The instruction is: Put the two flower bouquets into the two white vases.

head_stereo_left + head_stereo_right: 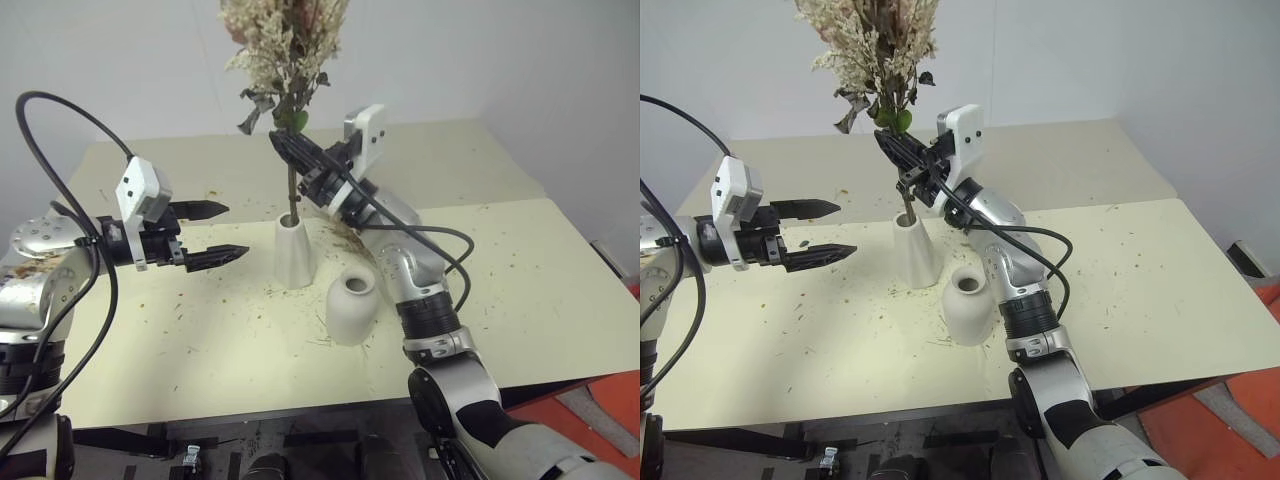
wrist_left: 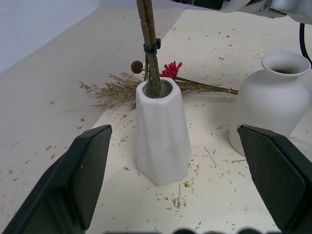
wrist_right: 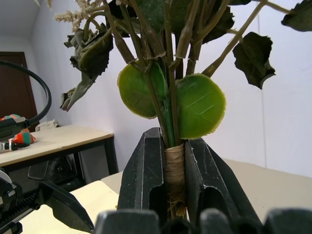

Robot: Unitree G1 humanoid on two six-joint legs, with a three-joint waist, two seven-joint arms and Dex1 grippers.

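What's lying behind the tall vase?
Behind the tall vase lies the second bouquet on the table: tan grasses, a magenta flower, a brown seed head. The vase covers its middle.

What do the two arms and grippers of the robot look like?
Both arms are silver metal with black joint bands and loose black cables. The left gripper and right gripper each have two black tapered fingers and a white box-shaped camera housing at the wrist.

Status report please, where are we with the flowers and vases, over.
Right end effector shut on cream bouquet, stems in tall vase. Left end effector open, empty. Second bouquet lying behind tall vase; round vase empty. Nothing blocking.
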